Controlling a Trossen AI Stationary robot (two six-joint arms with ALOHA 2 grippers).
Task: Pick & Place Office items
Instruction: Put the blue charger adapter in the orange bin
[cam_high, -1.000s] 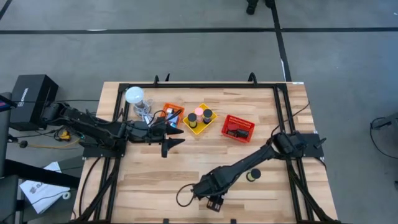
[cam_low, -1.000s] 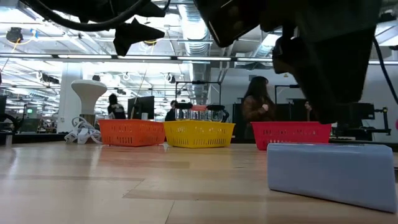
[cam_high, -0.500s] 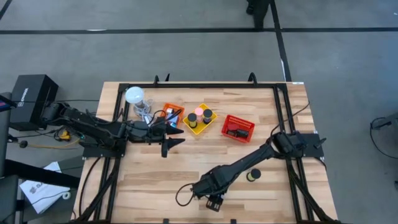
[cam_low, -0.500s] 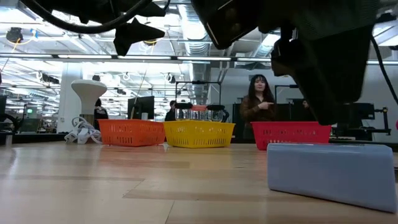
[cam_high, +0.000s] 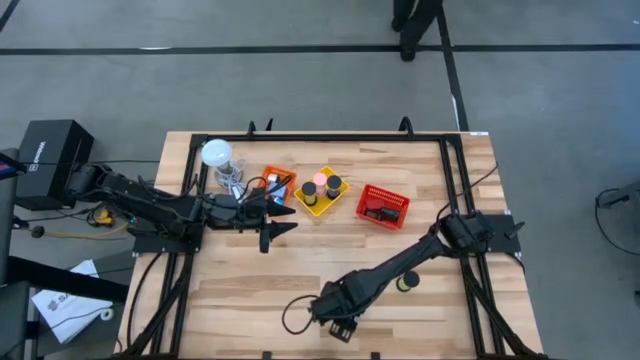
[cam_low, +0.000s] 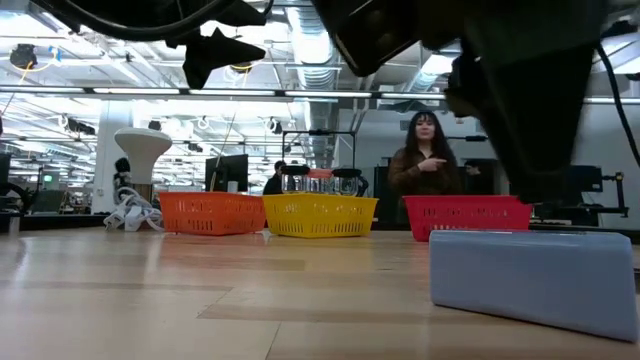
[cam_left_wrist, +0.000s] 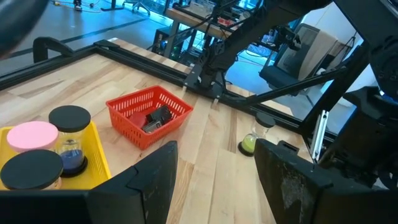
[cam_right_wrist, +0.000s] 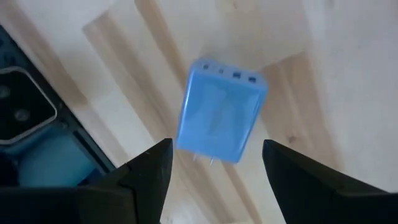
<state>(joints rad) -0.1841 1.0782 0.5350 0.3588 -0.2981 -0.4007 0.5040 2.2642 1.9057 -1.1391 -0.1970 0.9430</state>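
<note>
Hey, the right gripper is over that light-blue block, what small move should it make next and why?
Probably lower the right gripper straight down around the light-blue rectangular block. Its fingers are open and the block lies flat on the wooden table, centred ahead of the gap, not yet gripped.

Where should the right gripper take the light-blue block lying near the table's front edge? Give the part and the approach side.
Probably straight down from above: the right gripper hangs open over the light-blue block, which lies flat on the table. Close the fingers across its two long, flat sides, at mid-length, clear of the rounded corners.
</note>
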